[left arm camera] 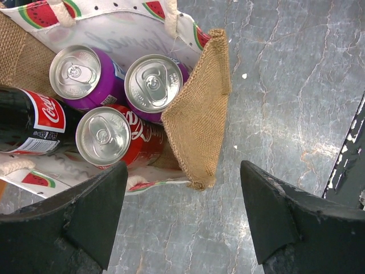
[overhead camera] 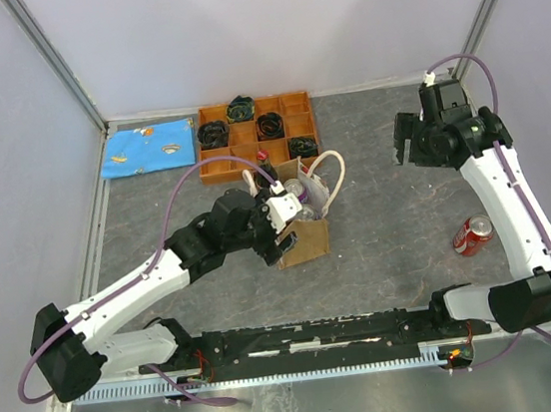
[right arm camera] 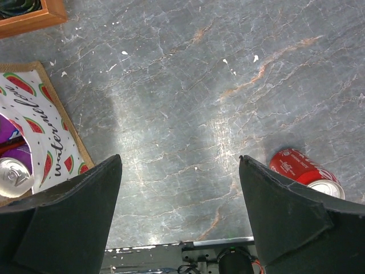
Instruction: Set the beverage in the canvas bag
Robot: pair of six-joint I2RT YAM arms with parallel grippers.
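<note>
Red can is the beverage not yet bagged. It lies on its side on the grey table, well right of the canvas bag, long axis slanted, silver end seemingly facing away from the bag. My right gripper is the nearer one, on the can's side of the bag, raised, jaws wide apart, holding nothing. The can sits just off its right finger, so I judge the jaws must shift over, drop, and straddle the can across its axis. Left gripper hangs over the bag's open edge, jaws spread, empty. Inside the bag are purple cans, another red can and a cola bottle, so room is tight. The table is smooth and flat, and the can may roll.
</note>
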